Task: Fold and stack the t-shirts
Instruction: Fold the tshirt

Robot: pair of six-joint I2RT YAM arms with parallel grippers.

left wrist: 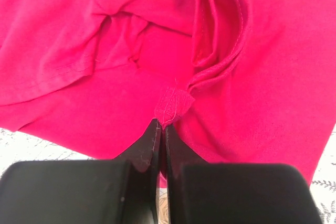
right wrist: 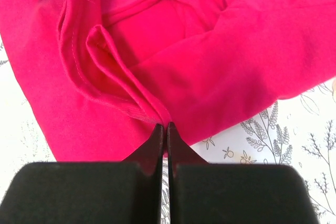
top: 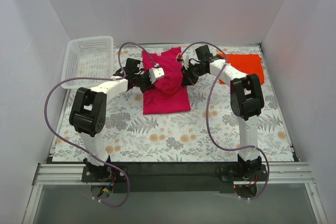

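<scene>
The magenta-pink t-shirt (top: 167, 95) lies in the middle of the table, its lower half flat and its upper part bunched between the two grippers. My left gripper (top: 156, 74) is shut on a small pinch of its fabric (left wrist: 172, 104), seen up close at the fingertips (left wrist: 161, 127). My right gripper (top: 184, 76) is shut on a folded hem of the same shirt (right wrist: 131, 98), pinched right at its tips (right wrist: 166, 127). The orange-red t-shirt (top: 244, 66) lies flat at the back right, partly behind the right arm.
A white mesh basket (top: 86, 60) stands at the back left corner. The floral tablecloth (top: 157, 135) covers the table. White walls close it in on three sides. Purple cables loop from both arms.
</scene>
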